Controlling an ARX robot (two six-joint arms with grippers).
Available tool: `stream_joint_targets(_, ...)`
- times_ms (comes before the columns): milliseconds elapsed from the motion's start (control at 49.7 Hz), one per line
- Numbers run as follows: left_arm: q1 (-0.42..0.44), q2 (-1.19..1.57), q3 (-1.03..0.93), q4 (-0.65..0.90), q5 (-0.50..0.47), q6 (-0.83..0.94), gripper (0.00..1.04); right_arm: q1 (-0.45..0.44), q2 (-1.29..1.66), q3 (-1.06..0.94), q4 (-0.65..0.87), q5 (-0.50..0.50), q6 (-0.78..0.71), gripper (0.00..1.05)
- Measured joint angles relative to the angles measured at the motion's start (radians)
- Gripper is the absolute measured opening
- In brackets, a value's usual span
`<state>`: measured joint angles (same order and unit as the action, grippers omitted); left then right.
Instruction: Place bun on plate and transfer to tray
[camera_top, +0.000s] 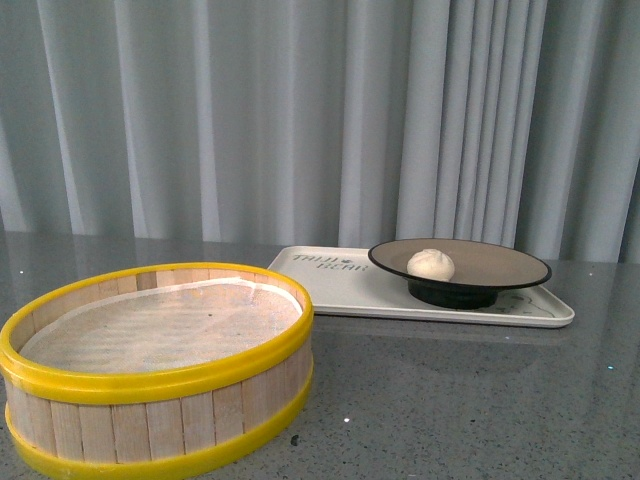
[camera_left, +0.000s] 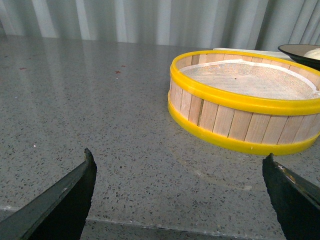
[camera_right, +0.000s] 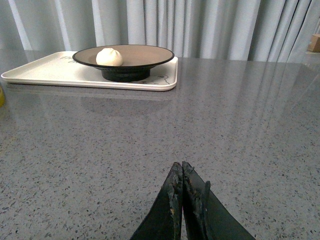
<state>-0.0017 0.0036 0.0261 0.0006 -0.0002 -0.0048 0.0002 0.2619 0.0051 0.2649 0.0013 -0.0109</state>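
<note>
The white bun (camera_top: 430, 264) lies on the black-rimmed beige plate (camera_top: 500, 262), which stands on the cream tray (camera_top: 340, 285) at the back right of the table. In the right wrist view the bun (camera_right: 109, 57), plate (camera_right: 145, 54) and tray (camera_right: 45, 72) lie far ahead of my right gripper (camera_right: 181, 166), which is shut and empty low over the table. My left gripper (camera_left: 179, 156) is open and empty over bare table, short of the steamer basket. A sliver of plate (camera_left: 300, 51) and bun (camera_left: 314, 53) shows in the left wrist view. Neither arm shows in the front view.
A yellow-rimmed wooden steamer basket (camera_top: 160, 365) with a white liner stands at the front left; it also shows in the left wrist view (camera_left: 245, 102). Grey speckled table (camera_top: 470, 400) with grey curtains behind. The table's front edge runs just under the left gripper.
</note>
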Motion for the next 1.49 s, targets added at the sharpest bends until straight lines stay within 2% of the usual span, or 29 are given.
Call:
stream_joint_targets(383, 0.0, 0.0, 0.0, 0.0, 0.0, 0.0, 0.98, 0.0, -0.093, 0.0, -0.093, 0.0, 0.0, 0.02)
stream_joint_targets(503, 0.0, 0.0, 0.0, 0.0, 0.0, 0.0, 0.98, 0.0, -0.218, 0.0, -0.254, -0.002, 0.0, 0.02)
stream_joint_targets(725, 0.0, 0.0, 0.0, 0.0, 0.0, 0.0, 0.98, 0.0, -0.257, 0.001, -0.264, -0.002, -0.001, 0.04)
stream_joint_targets(966, 0.0, 0.0, 0.0, 0.0, 0.0, 0.0, 0.98, 0.0, -0.258, 0.001, -0.264, -0.002, 0.0, 0.39)
stream_joint_targets(1228, 0.0, 0.0, 0.0, 0.0, 0.0, 0.0, 0.98, 0.0, -0.258, 0.001, -0.264, -0.002, 0.0, 0.96)
stream_joint_targets(1248, 0.0, 0.0, 0.0, 0.0, 0.0, 0.0, 0.98, 0.0, -0.258, 0.001, -0.264, -0.003, 0.0, 0.98)
stream_joint_targets(1490, 0.0, 0.0, 0.0, 0.0, 0.0, 0.0, 0.98, 0.0, -0.258, 0.001, -0.264, -0.002, 0.0, 0.96)
